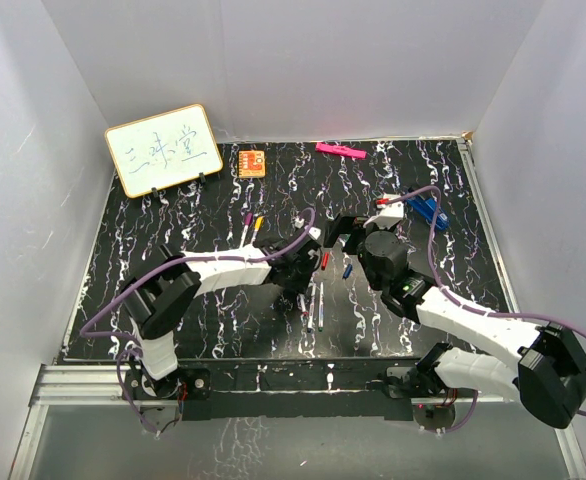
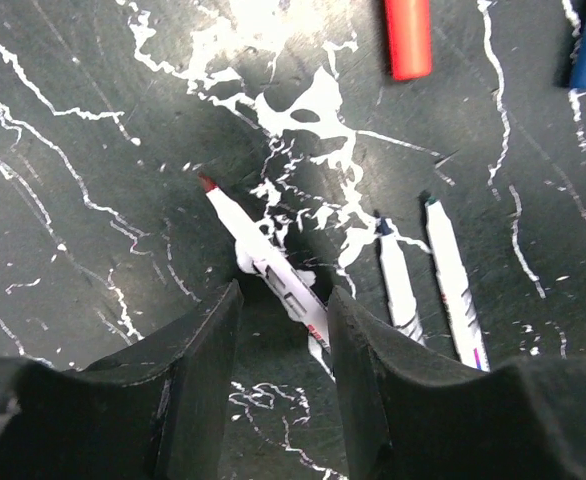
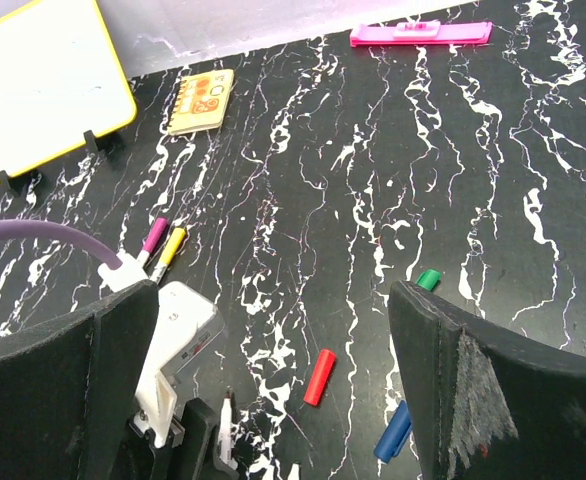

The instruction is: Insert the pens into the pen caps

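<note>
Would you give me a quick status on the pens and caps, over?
Left gripper part open, astride red-tipped pen. Right gripper wide open, empty, high above the table. Nothing blocking.

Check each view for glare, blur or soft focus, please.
Top external: even light, no glare, sharp. Left wrist: likely glare whitens the mat at top centre; the left gripper's fingers are dark and soft, the red-tipped pen crisp. Right wrist: the right gripper's fingers dark, the red cap sharp.

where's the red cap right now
In the right wrist view, the red cap lies low centre, up-left of the blue cap and below-left of the green cap.
</note>
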### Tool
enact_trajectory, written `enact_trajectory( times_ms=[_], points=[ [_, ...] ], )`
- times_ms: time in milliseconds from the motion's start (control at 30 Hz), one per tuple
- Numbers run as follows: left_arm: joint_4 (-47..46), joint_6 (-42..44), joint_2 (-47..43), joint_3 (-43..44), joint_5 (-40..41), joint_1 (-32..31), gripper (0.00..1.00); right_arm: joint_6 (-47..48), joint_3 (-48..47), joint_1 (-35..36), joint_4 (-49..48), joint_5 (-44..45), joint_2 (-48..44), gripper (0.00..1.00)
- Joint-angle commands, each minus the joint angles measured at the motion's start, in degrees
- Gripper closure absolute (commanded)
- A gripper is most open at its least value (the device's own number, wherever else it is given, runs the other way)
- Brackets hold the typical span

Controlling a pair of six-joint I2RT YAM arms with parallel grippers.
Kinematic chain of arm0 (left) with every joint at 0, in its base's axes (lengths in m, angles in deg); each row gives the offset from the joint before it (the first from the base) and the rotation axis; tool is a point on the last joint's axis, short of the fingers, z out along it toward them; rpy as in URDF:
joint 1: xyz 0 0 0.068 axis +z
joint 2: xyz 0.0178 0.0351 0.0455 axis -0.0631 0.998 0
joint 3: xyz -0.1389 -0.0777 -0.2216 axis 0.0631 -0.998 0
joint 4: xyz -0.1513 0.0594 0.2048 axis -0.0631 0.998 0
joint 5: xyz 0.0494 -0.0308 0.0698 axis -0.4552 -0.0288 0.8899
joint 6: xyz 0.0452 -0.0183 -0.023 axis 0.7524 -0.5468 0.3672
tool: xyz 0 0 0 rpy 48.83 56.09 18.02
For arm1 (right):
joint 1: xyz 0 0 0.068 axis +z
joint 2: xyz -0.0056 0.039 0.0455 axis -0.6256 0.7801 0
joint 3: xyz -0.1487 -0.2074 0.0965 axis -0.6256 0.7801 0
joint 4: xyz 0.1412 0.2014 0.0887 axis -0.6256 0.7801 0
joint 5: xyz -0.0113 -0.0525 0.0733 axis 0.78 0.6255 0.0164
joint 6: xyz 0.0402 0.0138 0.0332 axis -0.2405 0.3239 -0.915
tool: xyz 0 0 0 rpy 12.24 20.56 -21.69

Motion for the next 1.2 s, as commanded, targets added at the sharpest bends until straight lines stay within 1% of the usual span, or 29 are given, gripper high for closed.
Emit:
enact_trajectory(
  times_ms=[0,200,300,433,600,733,900,967,1100,1167],
  points=[
    [12.77,1.34,0.53,-2.68,-0.31,-0.27,0.60,0.13,0.34,-0.08,-2.93,1.10,-1.54,0.02],
    [16.78,4.56,-0.78,-2.70,-5.39,-0.31,0.60,-0.21,0.08,-0.01,-2.89,0.78,-1.42,0.02],
    [17.79,5.39,-1.74,-3.38,-5.35,-0.29,0.60,-0.46,0.16,-0.02,-2.87,0.83,-1.75,0.02],
    [17.30,5.87,-1.00,-3.64,-4.43,-0.24,0.61,-0.94,0.30,-0.08,-2.96,0.64,-1.92,0.02],
    [15.67,5.10,-0.77,-5.40,-7.22,-0.19,0.61,-0.22,-0.22,-0.08,-2.26,0.66,-1.99,0.02],
    [15.50,4.64,-1.44,-6.70,-5.14,-0.18,0.61,-0.41,-0.32,-0.07,-2.23,0.76,-2.07,0.02],
    [15.84,4.86,0.25,-6.22,-3.46,-0.11,0.63,-0.73,-0.98,-0.03,-2.37,-0.19,-0.92,0.02],
    [15.86,4.91,0.76,-6.35,-4.03,-0.12,0.68,-0.58,-1.29,-0.07,-2.02,-0.25,-0.92,0.02],
    [17.13,4.99,1.24,-6.68,-3.85,-0.12,0.86,-0.23,-1.27,-0.03,-1.89,0.40,-1.50,0.02],
    [17.63,5.04,1.63,-6.73,-3.51,-0.12,1.00,-0.16,-1.30,-0.02,-1.94,0.74,-1.44,0.02]
  ],
)
